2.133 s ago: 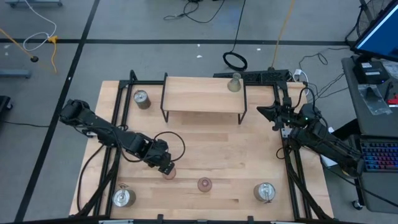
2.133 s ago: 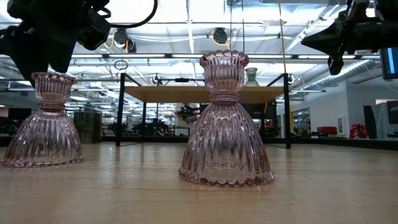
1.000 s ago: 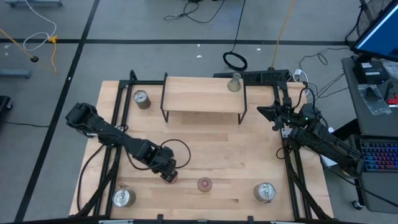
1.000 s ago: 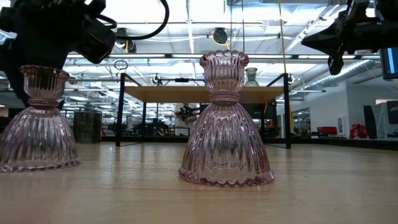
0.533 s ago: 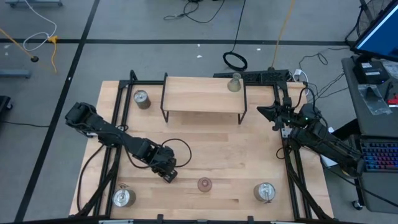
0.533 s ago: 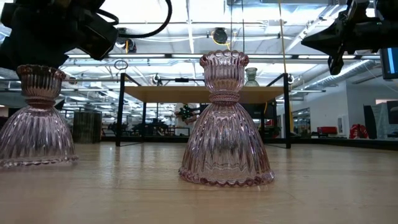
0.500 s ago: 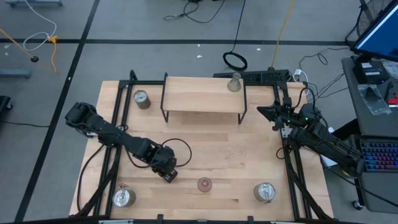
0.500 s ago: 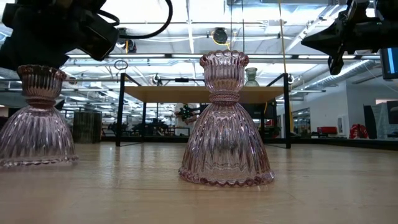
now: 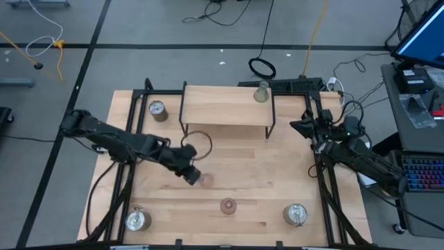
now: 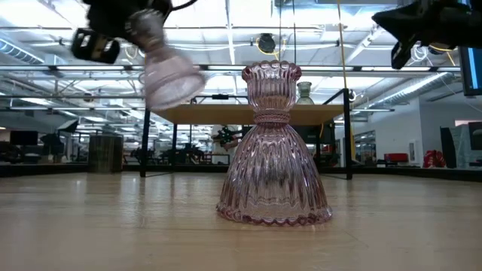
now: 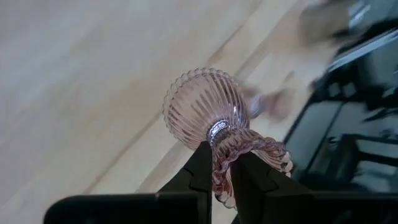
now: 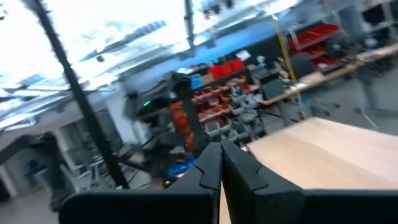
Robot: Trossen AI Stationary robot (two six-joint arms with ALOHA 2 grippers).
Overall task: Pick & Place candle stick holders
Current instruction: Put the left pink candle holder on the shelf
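High view: left gripper mid-table, carrying step; right gripper parked, far side.
Low view: pink holder airborne, tilted.
Left wrist view: fingers clamp its neck, base beyond them. Next: level it, set down.
Right wrist view: fingers closed, empty.

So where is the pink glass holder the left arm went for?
In the left pincer, the pink holder hangs tilted above the table's left-centre, off the wood, in front of the raised shelf.

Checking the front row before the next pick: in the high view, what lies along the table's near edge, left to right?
Silver metal holder → pink glass holder → second silver metal holder.
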